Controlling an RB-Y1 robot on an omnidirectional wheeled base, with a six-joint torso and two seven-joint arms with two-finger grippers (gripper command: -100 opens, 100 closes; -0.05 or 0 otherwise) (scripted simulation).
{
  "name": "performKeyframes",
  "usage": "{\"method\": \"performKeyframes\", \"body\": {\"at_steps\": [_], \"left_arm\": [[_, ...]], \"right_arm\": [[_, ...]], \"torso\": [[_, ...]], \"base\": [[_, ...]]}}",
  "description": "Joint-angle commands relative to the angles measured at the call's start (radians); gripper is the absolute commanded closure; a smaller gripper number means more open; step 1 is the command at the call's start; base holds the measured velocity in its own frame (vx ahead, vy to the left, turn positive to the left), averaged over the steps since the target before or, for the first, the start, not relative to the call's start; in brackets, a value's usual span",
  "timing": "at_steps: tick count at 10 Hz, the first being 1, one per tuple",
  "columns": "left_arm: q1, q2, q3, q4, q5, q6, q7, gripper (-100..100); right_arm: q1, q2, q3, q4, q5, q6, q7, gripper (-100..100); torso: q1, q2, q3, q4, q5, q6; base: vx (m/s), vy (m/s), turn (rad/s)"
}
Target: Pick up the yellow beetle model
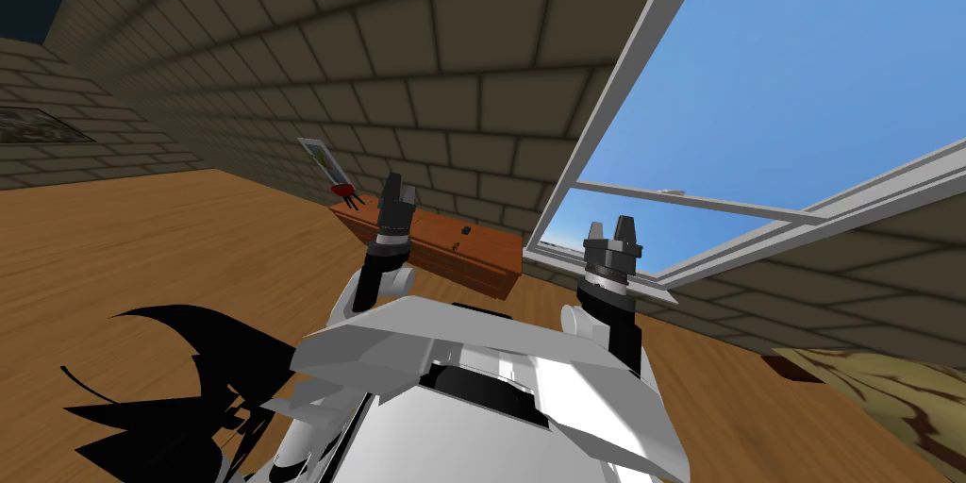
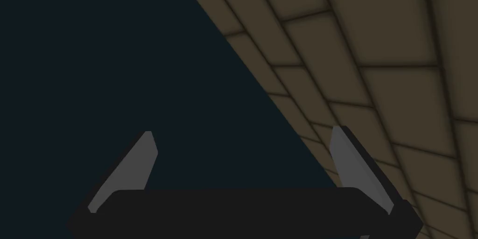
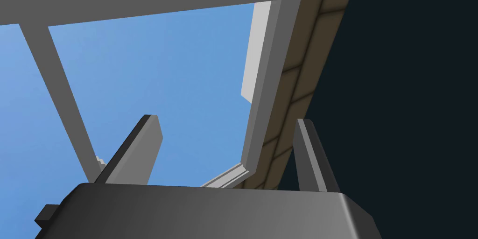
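Likely approach step: left gripper (image 1: 401,187) and right gripper (image 1: 610,224) open, empty. Next: near the red legged model (image 1: 342,191) at eleven o'clock.

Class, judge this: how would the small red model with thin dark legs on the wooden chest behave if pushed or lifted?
The red model looks tiny beside the wooden chest, so probably light. Its thin dark legs seem fragile and may snag rather than slide. Standing near the chest's end, a push could tip it off.
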State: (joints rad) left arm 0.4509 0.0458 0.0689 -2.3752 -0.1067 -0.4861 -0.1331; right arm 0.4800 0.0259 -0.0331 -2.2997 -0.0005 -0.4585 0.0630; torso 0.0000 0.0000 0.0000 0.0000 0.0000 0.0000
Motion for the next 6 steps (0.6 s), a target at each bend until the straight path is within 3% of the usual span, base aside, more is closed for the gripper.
{"method": "performKeyframes", "body": {"at_steps": [1,6], "left_arm": [[-0.010,0.029,0.004,0.031,-0.002,0.021,0.002,-100],[-0.045,0.067,0.018,0.136,-0.011,0.096,0.007,-100]], "right_arm": [[0.000,0.000,0.000,0.000,0.000,0.000,0.000,0],[0.000,0.000,0.000,0.000,0.000,0.000,0.000,0]], "torso": [[0.000,0.000,0.000,0.000,0.000,0.000],[0.002,0.000,0.000,0.000,0.000,0.000]], "base": [[0.000,0.007,-0.054],[0.000,0.020,-0.047]]}}
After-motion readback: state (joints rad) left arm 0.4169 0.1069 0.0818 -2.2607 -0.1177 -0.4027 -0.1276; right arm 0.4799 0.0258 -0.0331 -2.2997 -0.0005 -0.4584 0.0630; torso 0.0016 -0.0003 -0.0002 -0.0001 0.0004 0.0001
